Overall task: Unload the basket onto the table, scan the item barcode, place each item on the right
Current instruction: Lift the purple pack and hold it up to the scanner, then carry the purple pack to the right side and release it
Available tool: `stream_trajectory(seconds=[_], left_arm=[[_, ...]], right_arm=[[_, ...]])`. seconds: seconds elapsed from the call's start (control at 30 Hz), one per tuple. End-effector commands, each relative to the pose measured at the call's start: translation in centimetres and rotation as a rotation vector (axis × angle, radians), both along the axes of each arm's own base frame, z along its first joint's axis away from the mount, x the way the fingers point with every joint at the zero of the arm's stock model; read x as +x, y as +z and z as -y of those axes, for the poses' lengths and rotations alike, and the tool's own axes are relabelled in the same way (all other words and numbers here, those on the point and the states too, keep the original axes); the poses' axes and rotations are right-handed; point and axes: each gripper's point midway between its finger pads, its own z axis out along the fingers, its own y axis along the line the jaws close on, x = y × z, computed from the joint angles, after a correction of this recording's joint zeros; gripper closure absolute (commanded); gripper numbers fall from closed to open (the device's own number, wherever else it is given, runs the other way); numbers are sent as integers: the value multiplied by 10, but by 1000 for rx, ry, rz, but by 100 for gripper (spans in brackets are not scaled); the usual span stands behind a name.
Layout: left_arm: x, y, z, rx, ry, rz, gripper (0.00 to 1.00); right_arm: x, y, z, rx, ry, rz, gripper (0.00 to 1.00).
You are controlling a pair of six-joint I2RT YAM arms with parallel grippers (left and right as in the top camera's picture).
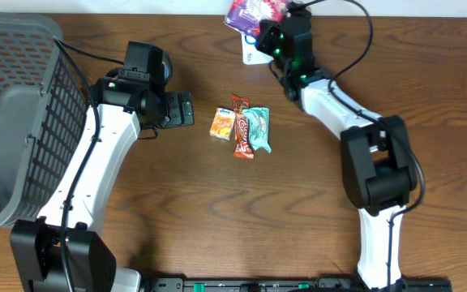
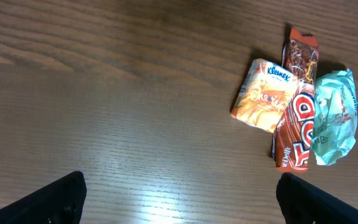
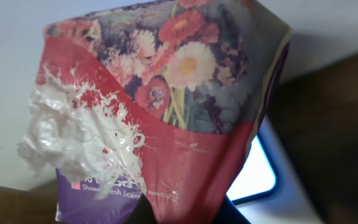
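Here, the right claw (image 1: 259, 28) is clamped tight on one edge of the floral packet (image 1: 252, 10), which juts out past its fingertips and hangs over a white scanner (image 1: 252, 53) with a lit window. All of this lies beyond and just right of the snack pile (image 1: 242, 128), hard by the tabletop's (image 1: 314, 211) far edge, with little room there. The left claw (image 1: 183, 108) hovers just left of the pile, spread wide and holding nothing. The pile is an orange tissue pack (image 1: 222, 123), a brown bar (image 1: 242, 138) and a teal packet (image 1: 259, 130), all touching. A grey basket (image 1: 6, 122) stands far left of the pile, and broad wood stretches on the pile's near side.
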Motion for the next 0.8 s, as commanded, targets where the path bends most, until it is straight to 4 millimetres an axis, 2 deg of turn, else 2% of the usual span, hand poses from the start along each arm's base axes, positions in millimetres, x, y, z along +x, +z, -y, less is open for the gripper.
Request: stream_trajectory(seconds=[0.0,0.1,0.23,0.37,0.5,0.6,0.7,0.73,0.77], left_arm=[[-1,1,-4,17,2,5,2],[-1,1,-4,17,2,5,2],[-1,1,-4,17,2,5,2],[-1,1,-4,17,2,5,2],[-1,1,-4,17,2,5,2],[-1,1,-4,17,2,5,2],[-1,1,-4,17,2,5,2],[-1,1,-4,17,2,5,2],[-1,1,-4,17,2,5,2]], right_arm=[[5,53,48,-42,-81,49,99],[-3,50,97,-92,-188,-47,99],[-23,37,176,-170,-323,-202,99],[-47,12,251,-212,-414,-357,99],[-82,-17,323,-184,-546,-522,99],[-101,-31,365,-117,-639,-586,99],[-119,-43,398,-89,-690,-635,99],[-126,-47,408,-83,-709,-655,92],[-132,-51,416,-77,-726,-673,78]])
